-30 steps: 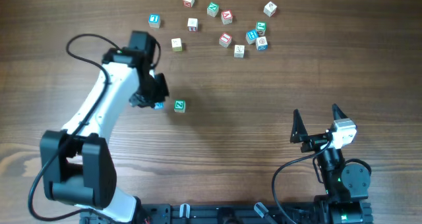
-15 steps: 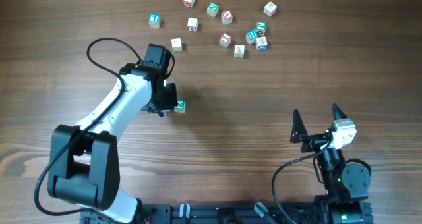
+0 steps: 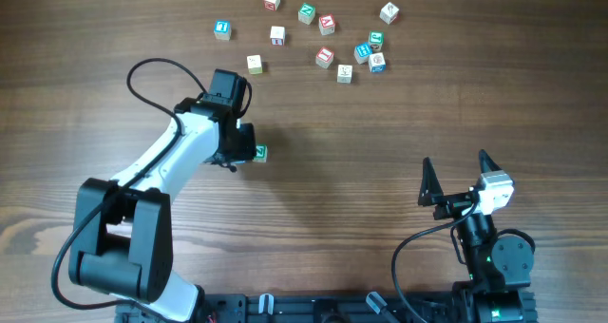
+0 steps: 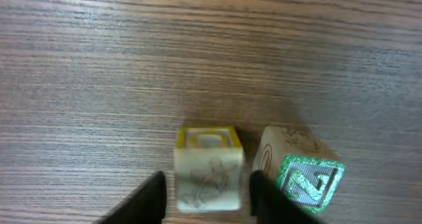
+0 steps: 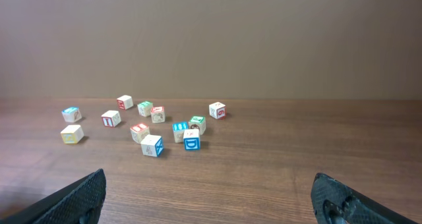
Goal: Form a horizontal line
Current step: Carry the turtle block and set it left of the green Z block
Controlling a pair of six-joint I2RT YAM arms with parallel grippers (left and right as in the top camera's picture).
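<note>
Mid-desk (image 3: 380, 123), the line so far: left tool (image 4: 206, 188) straddling yellow-framed cube (image 4: 208, 168), jaws released, clear of its sides, green Z cube (image 4: 306, 184) just beside; right tool (image 3: 454, 174) gaping, empty; loose cubes (image 3: 325, 57) scattered, three bunched together.

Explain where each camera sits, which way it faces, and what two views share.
Overhead: above the table, facing straight down; both arms show, left gripper by the green cube.
Left wrist: low over the wood, facing the yellow cube between its own fingers, green cube beside.
Right wrist: low, facing across the table to the scattered cubes; own open fingers at both corners.
Shared: green cube, overhead and left wrist; scattered cubes, overhead and right wrist.
</note>
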